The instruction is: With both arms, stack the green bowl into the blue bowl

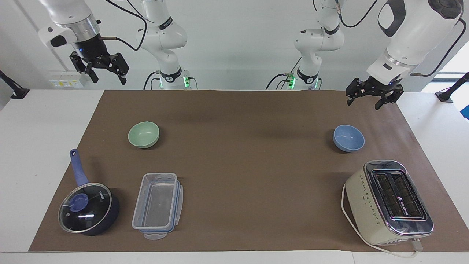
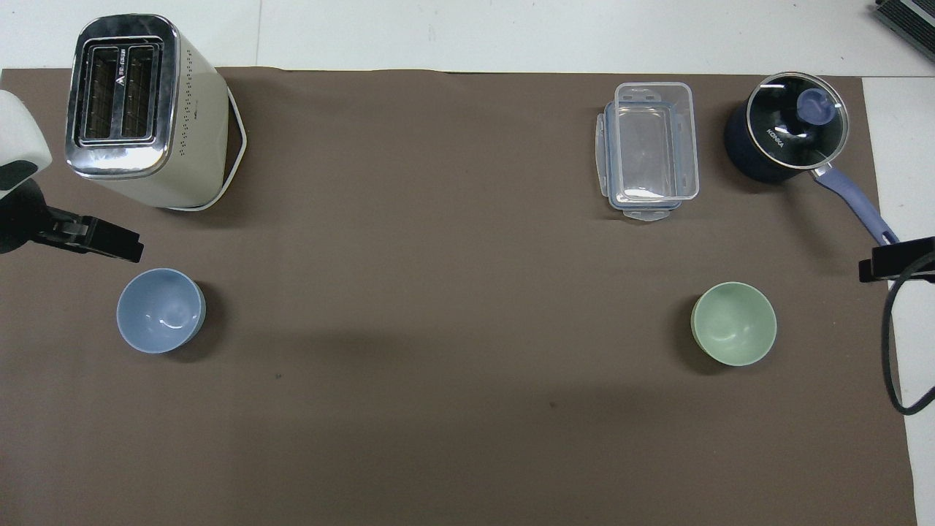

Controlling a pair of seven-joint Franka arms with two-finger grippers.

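- Up high: left gripper [image 1: 370, 98], hanging from a bent white arm over the mat's edge at the left arm's end of the table, fingers spread wide, holding nothing.
- Also up high: right gripper [image 1: 100, 69], pointing straight down, over the table edge at the right arm's end, fingers spread wide, holding nothing.
- Down on the brown mat [image 1: 242, 154]: blue bowl [image 1: 348, 138], open side up, at the left arm's end, well apart from the green bowl.
- Sitting open side up at the right arm's end: green bowl [image 1: 143, 134], not touched by any gripper.
- Farther from the robots than the blue bowl: cream toaster [image 1: 388, 201] with two slots and a white cord; small writing on top too tiny to read.
- Farther from the robots than the green bowl: clear plastic box [image 1: 157, 205] with blue clips.
- Just beside that box: dark blue saucepan [image 1: 88, 207] with glass lid and blue handle; white word "KONKA" on the lid.
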